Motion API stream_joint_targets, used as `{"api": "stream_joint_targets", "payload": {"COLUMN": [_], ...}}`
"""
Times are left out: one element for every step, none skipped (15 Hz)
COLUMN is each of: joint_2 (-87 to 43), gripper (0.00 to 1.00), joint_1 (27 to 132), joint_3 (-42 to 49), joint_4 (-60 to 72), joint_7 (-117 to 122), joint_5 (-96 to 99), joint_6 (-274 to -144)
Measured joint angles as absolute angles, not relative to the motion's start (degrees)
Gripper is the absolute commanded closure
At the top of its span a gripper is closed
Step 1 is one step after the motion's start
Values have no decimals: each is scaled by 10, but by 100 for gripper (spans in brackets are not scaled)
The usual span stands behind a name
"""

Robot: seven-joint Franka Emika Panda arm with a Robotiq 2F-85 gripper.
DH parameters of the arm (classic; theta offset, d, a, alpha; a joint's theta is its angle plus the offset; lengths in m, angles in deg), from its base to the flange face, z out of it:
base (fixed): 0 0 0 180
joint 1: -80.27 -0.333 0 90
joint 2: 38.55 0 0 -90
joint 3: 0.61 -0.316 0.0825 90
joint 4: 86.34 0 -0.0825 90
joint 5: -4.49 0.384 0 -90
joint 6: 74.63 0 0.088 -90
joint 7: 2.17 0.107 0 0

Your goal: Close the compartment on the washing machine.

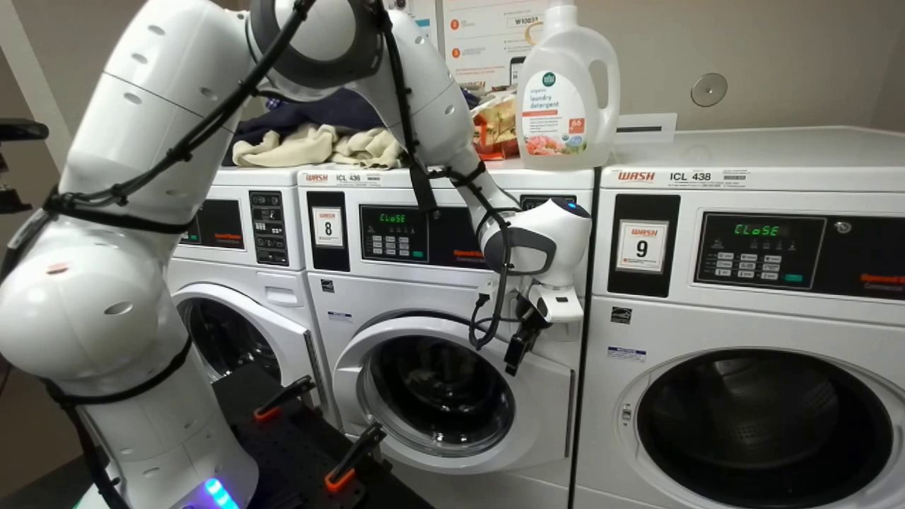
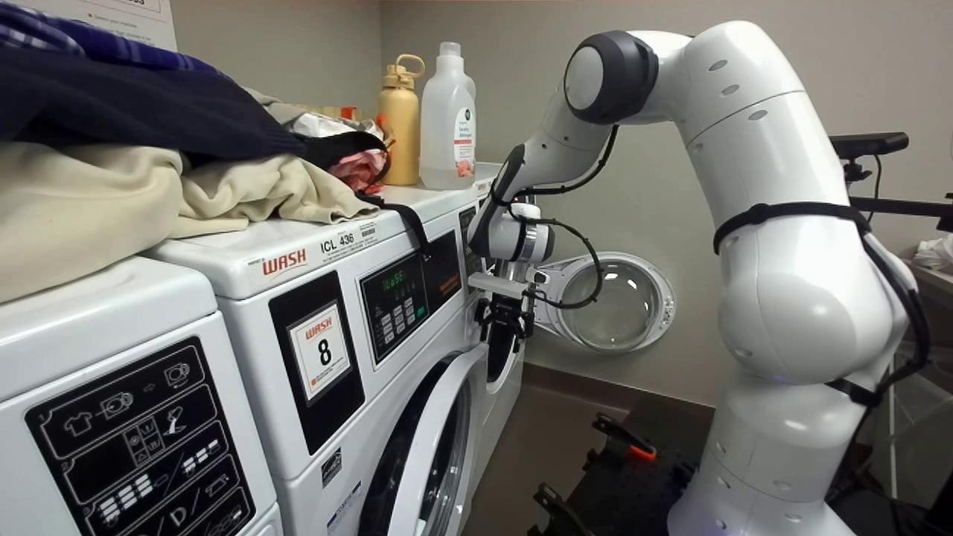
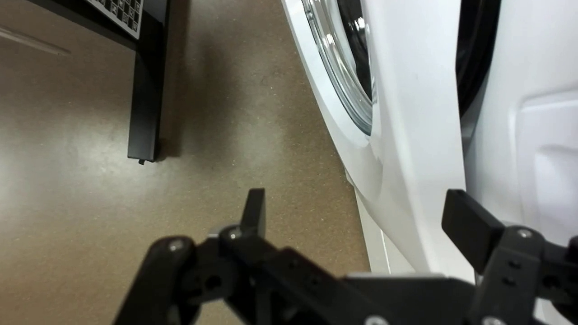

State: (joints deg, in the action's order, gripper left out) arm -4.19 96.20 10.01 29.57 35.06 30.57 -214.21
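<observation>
Washing machine 8 (image 1: 410, 291) is shown with its door (image 1: 438, 392) ajar, closing not yet done; near that door, the gripper (image 3: 356, 195) is held, jaws apart.

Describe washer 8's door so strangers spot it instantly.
In an exterior view, find the middle white washer of three. Its round dark-glass door hangs ajar. The card above and left of it sets it apart: 8, where the right neighbour's card reads 9.

Three washing machines (image 1: 440, 385), two numbered cards (image 1: 641, 246), two clamps (image 1: 358, 451), one jug (image 1: 562, 99), one bottle (image 2: 401, 138), one robot arm (image 1: 145, 127)
</observation>
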Motion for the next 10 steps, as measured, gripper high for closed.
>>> {"api": "stream_joint_targets", "payload": {"joint_2": [-42, -42, -42, -43, -44, -45, -46, -48, -51, -54], "gripper": [0, 0, 0, 0, 0, 0, 0, 0, 0, 0], "joint_1": [961, 960, 957, 954, 952, 950, 947, 946, 946, 946], "joint_3": [104, 110, 118, 128, 138, 149, 159, 169, 177, 185], "joint_4": [294, 291, 289, 287, 287, 287, 287, 288, 290, 291], "joint_7": [351, 351, 351, 352, 352, 352, 352, 352, 352, 352], "joint_5": [303, 298, 290, 280, 268, 253, 238, 225, 212, 202], "joint_6": [-2143, -2143, -2143, -2143, -2143, -2142, -2141, -2141, -2140, -2139]}}
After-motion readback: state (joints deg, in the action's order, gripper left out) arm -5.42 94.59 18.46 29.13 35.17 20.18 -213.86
